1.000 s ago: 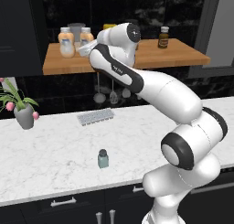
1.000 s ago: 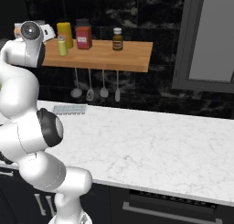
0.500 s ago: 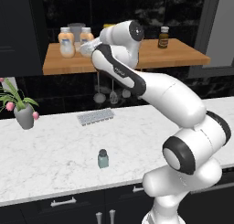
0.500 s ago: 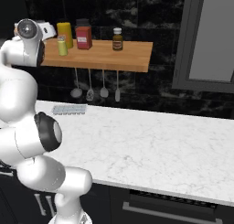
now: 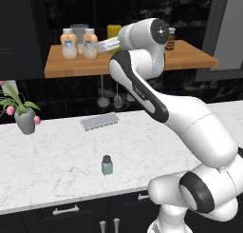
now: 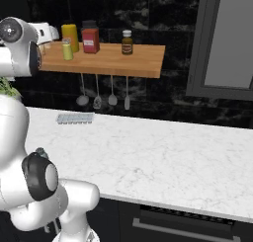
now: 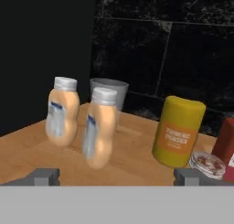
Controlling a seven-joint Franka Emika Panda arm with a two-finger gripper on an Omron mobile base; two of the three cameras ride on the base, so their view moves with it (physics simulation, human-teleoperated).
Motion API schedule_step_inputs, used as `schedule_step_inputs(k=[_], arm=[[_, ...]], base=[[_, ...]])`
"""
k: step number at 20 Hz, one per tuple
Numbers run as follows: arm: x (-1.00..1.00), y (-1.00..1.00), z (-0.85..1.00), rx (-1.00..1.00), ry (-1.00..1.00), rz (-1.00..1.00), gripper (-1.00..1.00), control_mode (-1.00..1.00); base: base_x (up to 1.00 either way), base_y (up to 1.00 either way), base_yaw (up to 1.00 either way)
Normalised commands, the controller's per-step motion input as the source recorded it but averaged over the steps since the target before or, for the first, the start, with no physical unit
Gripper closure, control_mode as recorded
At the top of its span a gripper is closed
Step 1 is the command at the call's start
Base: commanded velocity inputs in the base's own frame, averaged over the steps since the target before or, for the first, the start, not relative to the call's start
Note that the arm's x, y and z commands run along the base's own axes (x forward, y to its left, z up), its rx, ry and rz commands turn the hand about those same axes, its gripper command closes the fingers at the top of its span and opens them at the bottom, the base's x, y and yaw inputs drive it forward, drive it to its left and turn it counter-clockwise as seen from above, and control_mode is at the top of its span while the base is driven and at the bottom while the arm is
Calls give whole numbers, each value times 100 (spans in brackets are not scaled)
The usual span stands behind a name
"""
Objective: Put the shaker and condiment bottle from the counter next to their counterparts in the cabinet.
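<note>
A: Arm clearly shifted; fingers [image 7: 117, 176] spread wide, released, facing two orange bottles [image 7: 99, 132] at the cabinet's [image 5: 190, 60] left end.
B: Shaker [image 5: 107, 165]?
A: On the desk [image 5: 57, 156], near its front edge (upright).

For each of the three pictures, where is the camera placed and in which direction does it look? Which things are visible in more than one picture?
Left base view: behind the arm, to its left, facing the counter with the shaker and the cabinet; the arm rises from the lower right.
Right base view: behind, to its right, facing the same cabinet; the arm stands at the left.
Hand view: on the hand, facing two orange bottles; the open gripper tips at bottom.
Shared: the yellow canister.
</note>
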Motion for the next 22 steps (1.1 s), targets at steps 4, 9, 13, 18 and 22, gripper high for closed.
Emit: schedule_step_inputs(k=[4, 9, 13, 18, 22], arm=[[-100, -55, -36, 4, 0, -9, -100, -100], [-95, -62, -60, 5, 0, -6, -100, -100], [-81, -67, -64, 4, 0, -3, -100, -100], [-9, -75, -75, 0, 0, 1, -100, -100], [0, -54, -83, 0, 0, 2, -100, -100]], base=[[0, 0, 0], [0, 0, 0], [0, 0, 0], [0, 0, 0], [0, 0, 0]])
